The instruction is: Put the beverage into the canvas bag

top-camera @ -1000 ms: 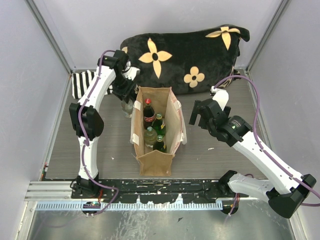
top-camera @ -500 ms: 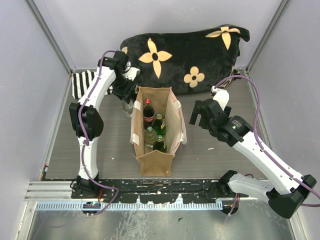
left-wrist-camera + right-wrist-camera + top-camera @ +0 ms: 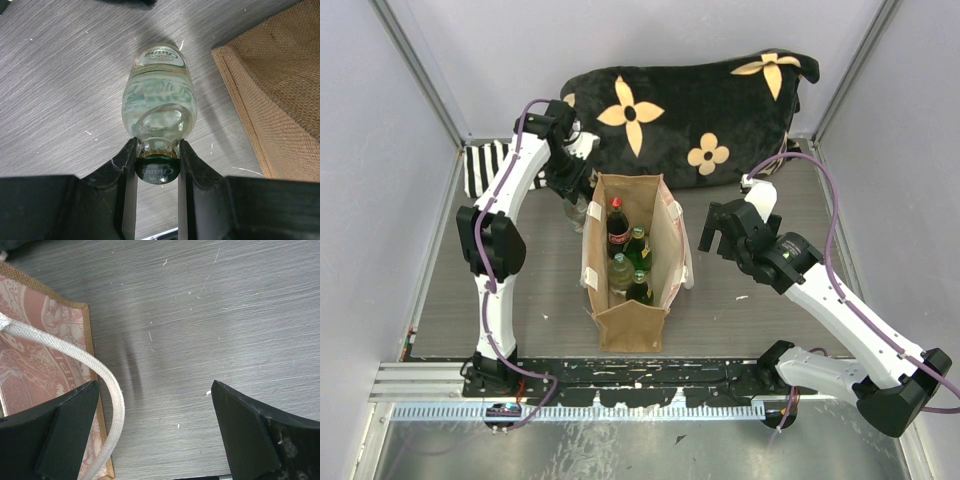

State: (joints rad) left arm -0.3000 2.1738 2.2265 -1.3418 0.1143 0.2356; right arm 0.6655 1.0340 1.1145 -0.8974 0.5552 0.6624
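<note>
Pinching neck of clear, green-capped glass bottle (image 3: 160, 95) with left gripper (image 3: 156, 148), left of tan-brown canvas bag (image 3: 630, 326), for lifting in; holding right gripper (image 3: 155, 390) splayed, empty, alongside.

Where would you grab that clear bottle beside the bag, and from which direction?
By the neck, just under the cap, coming from straight above. The bottle is upright, its body wider than its neck, and the crimped cap gives a lip that should stop slipping. The bag crowds one side, but the top is free. The left gripper grips it there, one finger each side.
</note>
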